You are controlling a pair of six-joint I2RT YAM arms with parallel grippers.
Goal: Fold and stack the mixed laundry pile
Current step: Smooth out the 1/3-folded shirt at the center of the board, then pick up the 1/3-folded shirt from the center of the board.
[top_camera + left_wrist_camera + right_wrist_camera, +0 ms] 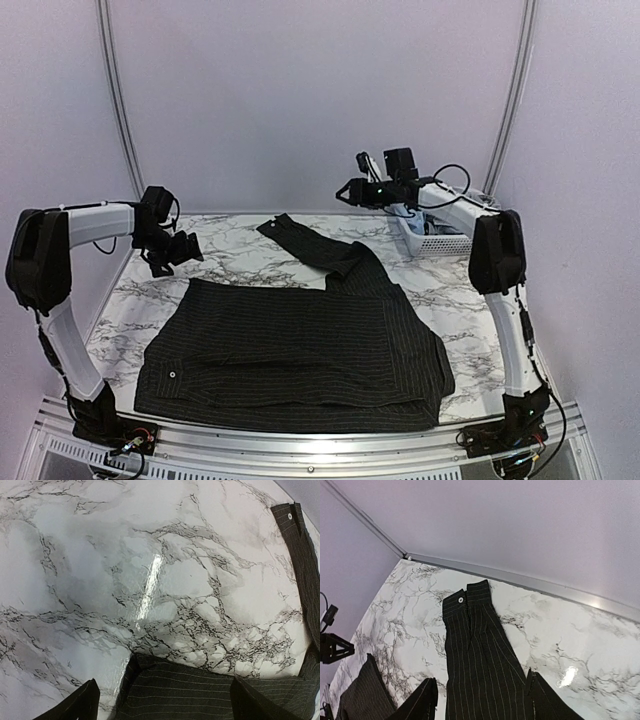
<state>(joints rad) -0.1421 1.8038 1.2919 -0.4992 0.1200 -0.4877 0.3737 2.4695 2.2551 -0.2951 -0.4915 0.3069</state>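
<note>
My left jaws: wide, empty; I hover near the shirt (300,350) edge.
My right jaws: apart, empty, raised over the sleeve (475,670).
Shirt: flat on the tabletop (240,265).

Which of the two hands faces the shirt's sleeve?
The right hand: the sleeve stretches away straight before it. The left hand faces mostly bare table.

Pairs a white tubular left arm (100,220) with a matching right arm (510,340), both broken by bulky matte-black joint housings (40,260). Ends in a black left gripper (185,250) and black right gripper (348,190), with dark wedge-shaped fingers (82,702). Trails thin black cables (455,172) at the right wrist, beside a tiny green light (383,184). Shows red wires (135,437) at the black left base (100,415).
</note>
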